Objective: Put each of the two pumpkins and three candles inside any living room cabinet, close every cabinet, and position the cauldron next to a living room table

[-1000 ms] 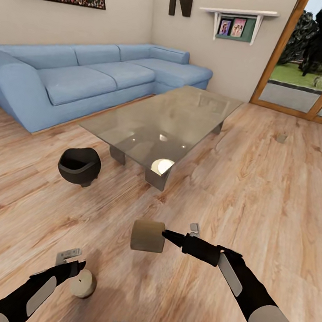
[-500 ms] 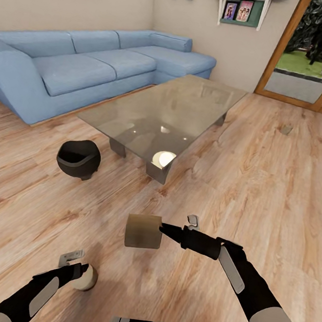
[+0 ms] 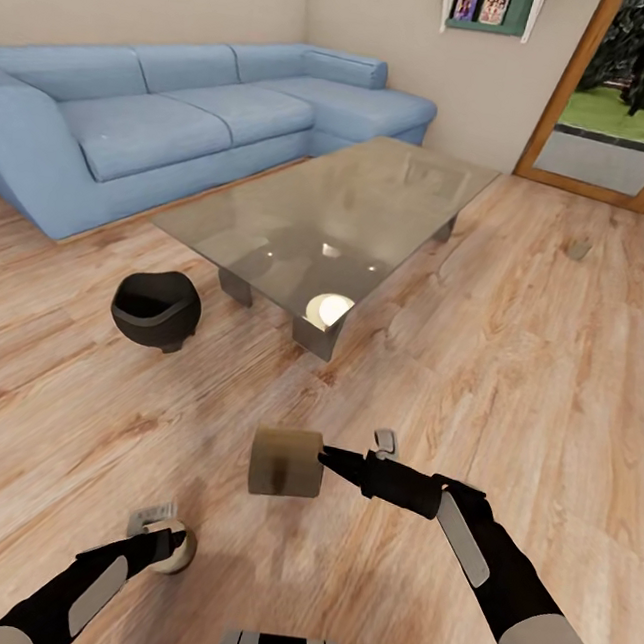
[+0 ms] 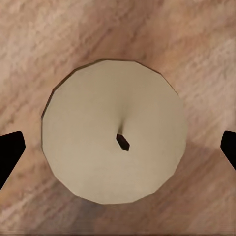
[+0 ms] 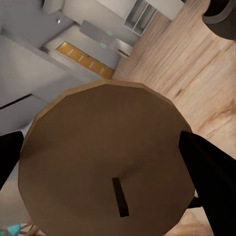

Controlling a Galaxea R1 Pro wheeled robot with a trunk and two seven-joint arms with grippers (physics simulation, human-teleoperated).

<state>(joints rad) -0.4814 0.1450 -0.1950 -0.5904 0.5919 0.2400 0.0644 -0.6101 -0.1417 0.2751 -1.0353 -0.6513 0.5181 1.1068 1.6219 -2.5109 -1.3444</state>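
2 stubby matte candles (image 3: pixel 285 464) (image 3: pixel 173 549), one in the right pincer.

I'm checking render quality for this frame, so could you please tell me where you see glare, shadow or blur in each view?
Head view: the glass table reflects the room, with a bright glare spot near its front leg; the cauldron casts a soft shadow. Left wrist view: the candle is evenly lit, the floor behind it soft. Right wrist view: the held candle is in shadow and much darker, the background mildly blurred.
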